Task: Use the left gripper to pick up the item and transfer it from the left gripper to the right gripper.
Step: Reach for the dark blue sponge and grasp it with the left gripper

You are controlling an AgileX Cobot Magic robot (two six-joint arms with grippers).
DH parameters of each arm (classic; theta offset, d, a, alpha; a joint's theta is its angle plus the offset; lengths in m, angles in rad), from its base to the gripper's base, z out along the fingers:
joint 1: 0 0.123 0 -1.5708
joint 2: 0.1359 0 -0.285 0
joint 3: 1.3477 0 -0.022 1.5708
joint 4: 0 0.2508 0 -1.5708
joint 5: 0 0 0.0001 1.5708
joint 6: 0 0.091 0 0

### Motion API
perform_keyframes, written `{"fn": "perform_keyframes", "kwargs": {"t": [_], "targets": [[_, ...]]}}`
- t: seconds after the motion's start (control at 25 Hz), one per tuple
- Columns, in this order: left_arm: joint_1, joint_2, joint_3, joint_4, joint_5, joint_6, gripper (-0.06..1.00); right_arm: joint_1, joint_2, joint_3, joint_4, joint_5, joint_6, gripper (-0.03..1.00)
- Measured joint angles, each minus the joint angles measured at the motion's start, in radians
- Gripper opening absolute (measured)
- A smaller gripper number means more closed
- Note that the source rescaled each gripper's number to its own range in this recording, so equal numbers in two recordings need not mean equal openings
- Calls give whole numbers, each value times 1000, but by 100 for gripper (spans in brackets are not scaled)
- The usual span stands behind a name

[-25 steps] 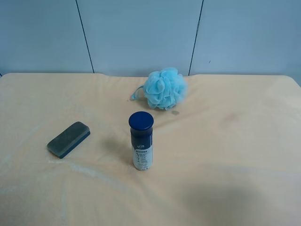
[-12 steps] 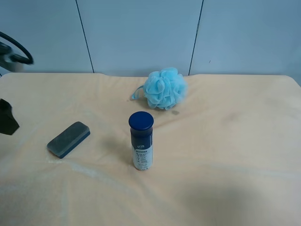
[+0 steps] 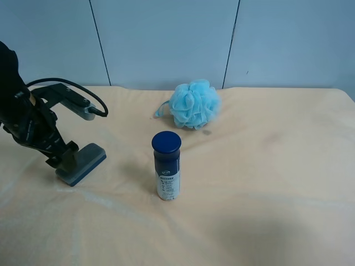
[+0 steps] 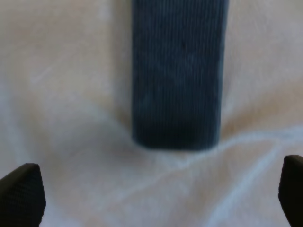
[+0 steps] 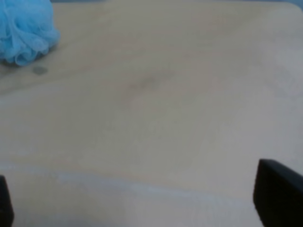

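1. I see one table, covered in a cream cloth (image 3: pixel 277 183), and it lies under both pairs of fingers.
2. I count one arm (image 3: pixel 22 111) in the high view. It is black, has a silver-grey housing piece and a looping cable, and it reaches down over the block.
3. I count one light blue bath puff (image 3: pixel 194 104). It is well apart from the left fingers, and in the right wrist view it sits far ahead of the right fingers, off to one side.
4. I count one bottle (image 3: pixel 166 166) with a dark blue cap. It stands upright, near the left fingers, on the far side of the block from them.
5. I count one item (image 4: pixel 177 71), the flat grey-blue block. It lies on the cloth, with its near end just ahead of the gap between the left fingertips.
6. The left gripper (image 4: pixel 156 194) has its two fingers (image 4: pixel 21 196) spread wide. They are released and touch nothing that I can see.
7. The right gripper (image 5: pixel 142 196) is also spread wide, with only bare cloth between its fingers (image 5: pixel 279 196).
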Motion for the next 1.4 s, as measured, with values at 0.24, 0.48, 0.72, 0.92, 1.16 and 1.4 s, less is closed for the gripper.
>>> {"fn": "perform_keyframes", "kwargs": {"t": [0.24,0.48,0.72,0.92,1.16,1.4], "targets": [[0,98,0,1,-73,-6,100,0,0,0,0,0,0,100],[0,175,0,2,-152,-26,100,0,0,0,0,0,0,100],[0,215,0,4,-198,-33,100,0,0,0,0,0,0,100],[0,225,0,30,-199,-33,100,0,0,0,0,0,0,100],[0,225,0,41,-199,-33,93,0,0,0,0,0,0,100],[0,225,0,41,-196,-33,43,0,0,0,0,0,0,100]]}}
